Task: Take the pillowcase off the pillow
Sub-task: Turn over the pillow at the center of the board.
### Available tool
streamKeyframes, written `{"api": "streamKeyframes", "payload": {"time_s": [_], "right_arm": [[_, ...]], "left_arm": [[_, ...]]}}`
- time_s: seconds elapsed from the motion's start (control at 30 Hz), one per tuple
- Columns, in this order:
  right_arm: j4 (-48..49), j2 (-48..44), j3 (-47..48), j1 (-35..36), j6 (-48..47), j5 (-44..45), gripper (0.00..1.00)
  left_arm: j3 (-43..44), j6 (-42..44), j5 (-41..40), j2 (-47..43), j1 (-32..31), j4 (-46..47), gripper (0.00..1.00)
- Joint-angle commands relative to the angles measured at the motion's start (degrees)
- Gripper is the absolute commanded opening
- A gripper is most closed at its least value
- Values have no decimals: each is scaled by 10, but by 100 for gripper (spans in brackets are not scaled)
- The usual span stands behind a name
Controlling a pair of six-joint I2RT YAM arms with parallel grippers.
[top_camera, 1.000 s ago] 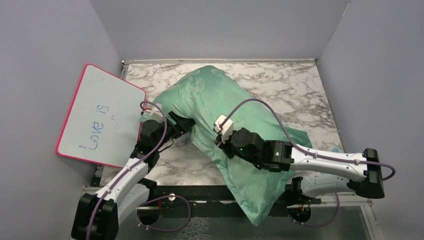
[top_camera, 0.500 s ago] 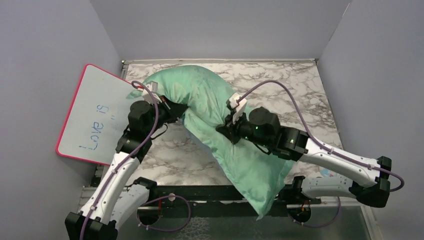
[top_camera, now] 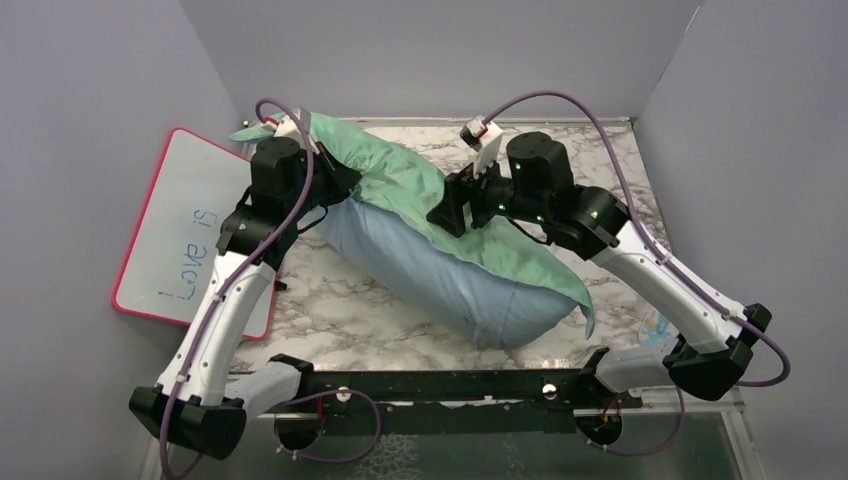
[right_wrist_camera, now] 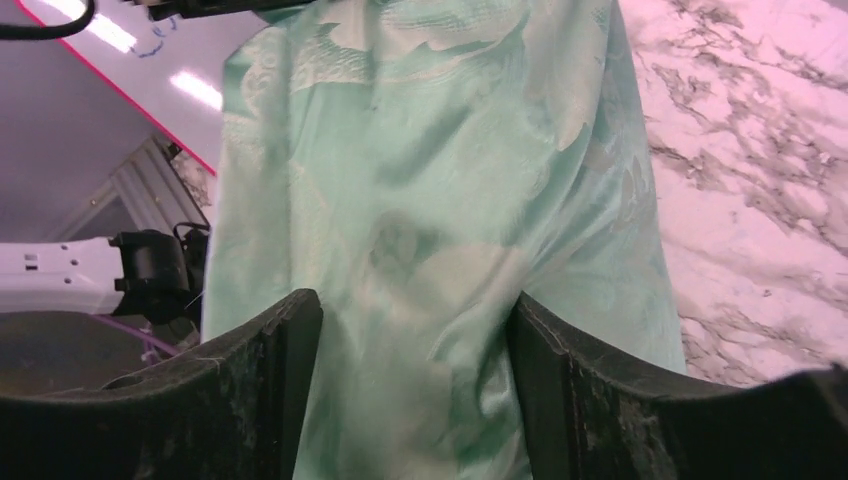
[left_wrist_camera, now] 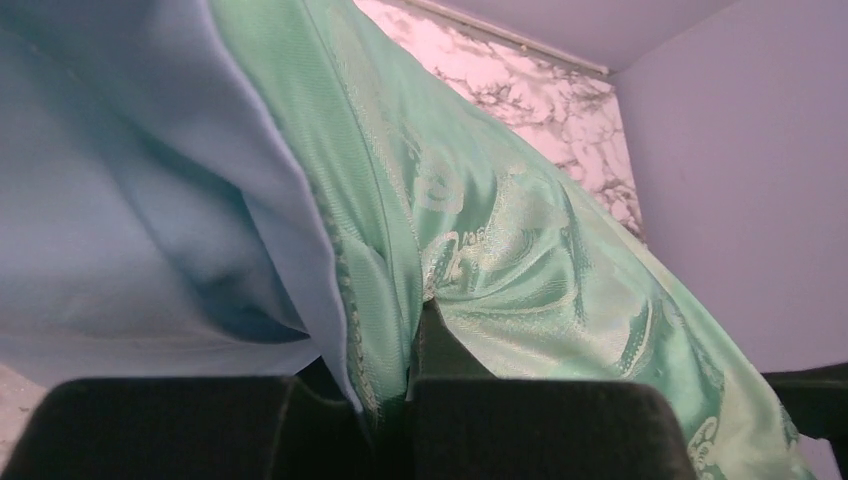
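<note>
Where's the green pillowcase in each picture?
Top camera: pillowcase in the middle, reaching the back left.
Left wrist: pillowcase fills nearly everything, green side on the right.
Right wrist: pillowcase fills the middle.
Shared landmark: marble table, in all three.

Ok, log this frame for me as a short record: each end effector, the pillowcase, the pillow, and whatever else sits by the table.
left end effector: shut, pinching a fold of the pillowcase, raised at the far left
right end effector: open, fingers apart over the green face
pillowcase faces: teal-green on top, light blue underneath
pillow: no cream fabric visible; the bulk is covered
whiteboard: pink-framed, at the left side of the table
</note>
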Motion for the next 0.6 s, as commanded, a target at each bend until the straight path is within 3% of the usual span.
{"api": "streamKeyframes", "payload": {"time_s": [0.0,0.13,0.33,0.4,0.57], "right_arm": [[-40,-63,22,-1,-23,8,81],[-16,-122,-9,-1,-72,-69,98],[-114,-74,-26,-1,-93,-94,100],[-108,-66,-51,-1,-84,-70,100],[-73,-55,-92,-1,-46,115,100]], "left_arm": [[49,5,4,25,-3,59,0],[51,7,-8,39,-3,59,0],[66,10,-3,76,-3,60,0],[76,14,8,95,-3,61,0],[97,32,50,139,-3,70,0]]}}
